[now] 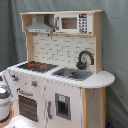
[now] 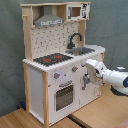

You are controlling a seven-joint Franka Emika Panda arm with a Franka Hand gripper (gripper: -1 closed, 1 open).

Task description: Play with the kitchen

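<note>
The kitchen (image 1: 60, 85) is a tall white and light-wood toy unit, seen in both exterior views. It has a black faucet (image 1: 85, 57) over a grey sink (image 1: 72, 74), a red-ringed black hob (image 1: 36, 65), a hood (image 1: 40, 25) and a microwave (image 1: 70, 22). In the second exterior view the kitchen (image 2: 37, 82) shows its oven door (image 2: 64, 96) and knobs (image 2: 56, 76). My white arm reaches in from the second exterior view's right. The gripper (image 2: 86, 81) is in front of the front panel, just right of the oven door and below the sink. In the first exterior view only the arm's white body (image 1: 4, 97) shows at the left edge.
The kitchen stands on a light wooden table (image 2: 100, 112). A grey curtain (image 1: 115, 50) hangs behind it. The rounded counter end (image 1: 102, 79) sticks out beside the sink.
</note>
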